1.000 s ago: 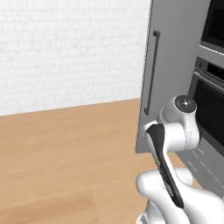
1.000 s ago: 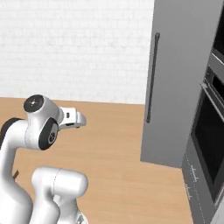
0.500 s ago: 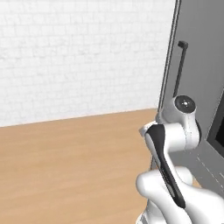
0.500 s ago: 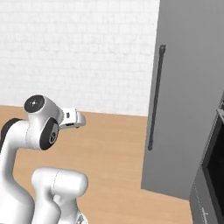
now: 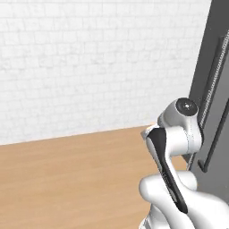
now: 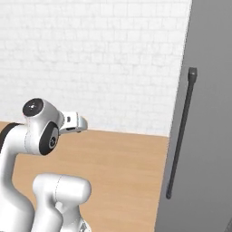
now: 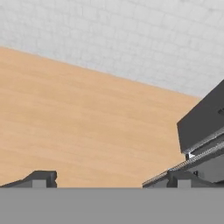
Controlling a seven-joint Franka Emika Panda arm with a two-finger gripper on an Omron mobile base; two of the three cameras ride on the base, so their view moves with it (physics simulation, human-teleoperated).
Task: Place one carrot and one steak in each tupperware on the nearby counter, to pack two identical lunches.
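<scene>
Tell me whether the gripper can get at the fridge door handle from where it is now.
Probably not yet. The gripper is open and empty, folded close to the base, and points at the wood floor, with the handle off to its right.

White brick wall [image 6: 90, 59]; wood floor [image 5: 67, 179]; tall grey fridge [image 6: 208, 136].

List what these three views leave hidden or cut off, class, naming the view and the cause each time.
- Grey fridge: right base view, top and right side cut by the frame.
- Its handle: left base view, upper part cut by the frame.
- Gripper: hand view, fingers mostly below the bottom edge.
</scene>
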